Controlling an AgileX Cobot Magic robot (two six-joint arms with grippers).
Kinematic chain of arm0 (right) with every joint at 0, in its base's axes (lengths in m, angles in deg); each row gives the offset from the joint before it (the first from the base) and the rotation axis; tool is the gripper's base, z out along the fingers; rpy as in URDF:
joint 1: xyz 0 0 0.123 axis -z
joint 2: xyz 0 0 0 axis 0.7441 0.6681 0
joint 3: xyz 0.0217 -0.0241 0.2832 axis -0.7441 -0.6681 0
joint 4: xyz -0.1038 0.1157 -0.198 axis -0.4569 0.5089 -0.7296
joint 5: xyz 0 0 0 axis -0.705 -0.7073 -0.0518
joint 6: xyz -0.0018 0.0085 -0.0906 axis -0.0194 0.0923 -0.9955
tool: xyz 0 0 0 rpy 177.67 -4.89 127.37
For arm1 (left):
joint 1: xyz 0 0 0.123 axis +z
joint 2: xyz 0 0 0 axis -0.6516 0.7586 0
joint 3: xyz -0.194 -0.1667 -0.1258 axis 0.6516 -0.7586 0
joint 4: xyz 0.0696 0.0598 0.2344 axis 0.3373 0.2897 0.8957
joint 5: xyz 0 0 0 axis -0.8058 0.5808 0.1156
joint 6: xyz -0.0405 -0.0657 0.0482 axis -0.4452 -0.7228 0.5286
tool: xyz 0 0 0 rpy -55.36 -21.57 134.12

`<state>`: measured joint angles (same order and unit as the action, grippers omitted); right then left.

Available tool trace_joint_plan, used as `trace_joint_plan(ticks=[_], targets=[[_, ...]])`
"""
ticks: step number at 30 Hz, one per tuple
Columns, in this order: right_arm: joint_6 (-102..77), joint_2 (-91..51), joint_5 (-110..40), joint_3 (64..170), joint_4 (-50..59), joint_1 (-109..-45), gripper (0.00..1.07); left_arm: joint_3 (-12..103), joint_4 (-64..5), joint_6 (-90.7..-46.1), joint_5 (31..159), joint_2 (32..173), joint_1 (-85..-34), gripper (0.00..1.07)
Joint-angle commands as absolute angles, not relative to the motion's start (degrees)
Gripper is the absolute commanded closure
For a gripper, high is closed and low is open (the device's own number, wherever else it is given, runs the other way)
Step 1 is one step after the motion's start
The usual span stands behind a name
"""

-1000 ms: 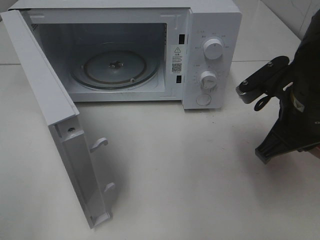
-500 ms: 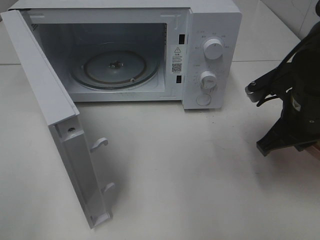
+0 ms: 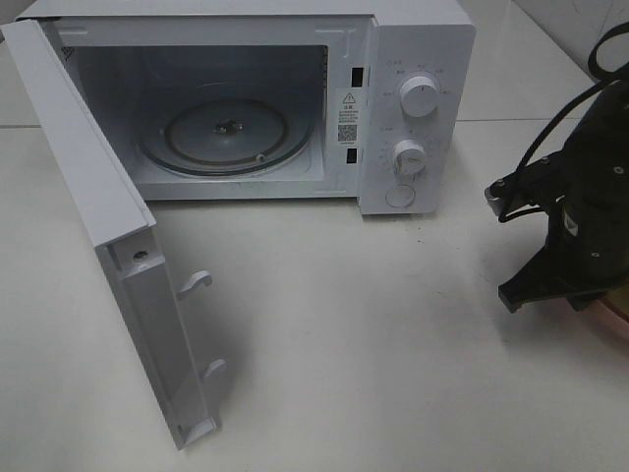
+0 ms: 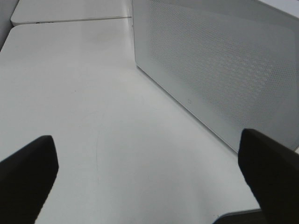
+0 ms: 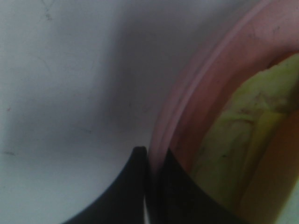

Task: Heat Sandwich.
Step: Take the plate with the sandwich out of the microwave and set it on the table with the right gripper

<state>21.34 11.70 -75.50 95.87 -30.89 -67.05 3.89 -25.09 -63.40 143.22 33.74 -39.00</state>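
The sandwich (image 5: 233, 154) shows in the right wrist view as a yellow-green layer lying on a round pink plate (image 5: 205, 79). My right gripper (image 5: 154, 161) is shut on the plate's rim, one finger on each side of it. In the exterior high view the right arm (image 3: 590, 216) hangs at the table's right edge, with a sliver of the plate (image 3: 614, 317) under it. My left gripper (image 4: 149, 177) is open over bare table with nothing between its fingers (image 4: 28, 172). It is out of the exterior high view.
A white microwave (image 3: 413, 59) stands at the back with its door (image 3: 98, 197) swung wide open to the left. Its glass turntable (image 3: 226, 133) carries nothing. The left gripper is beside a perforated white panel (image 4: 224, 70) of the microwave.
The right arm has shifted to the right and settled lower at the table's right edge, and a sliver of the pink plate now shows beneath it. The microwave and door are unmoved.
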Motion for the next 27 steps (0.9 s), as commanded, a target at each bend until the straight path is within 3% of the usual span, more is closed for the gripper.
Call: trace_joint_plan(ticks=[1, 27], targets=[[24.2, 13.7, -74.81, 96.1, -34.67, -66.7, 1.07, 3.72, -25.15, -63.74, 142.53, 32.19, -38.83, 0.03], [28.22, 19.49, -72.23, 96.04, -37.42, -66.7, 1.02, 3.72, -25.15, -63.74, 142.53, 32.19, -38.83, 0.03]])
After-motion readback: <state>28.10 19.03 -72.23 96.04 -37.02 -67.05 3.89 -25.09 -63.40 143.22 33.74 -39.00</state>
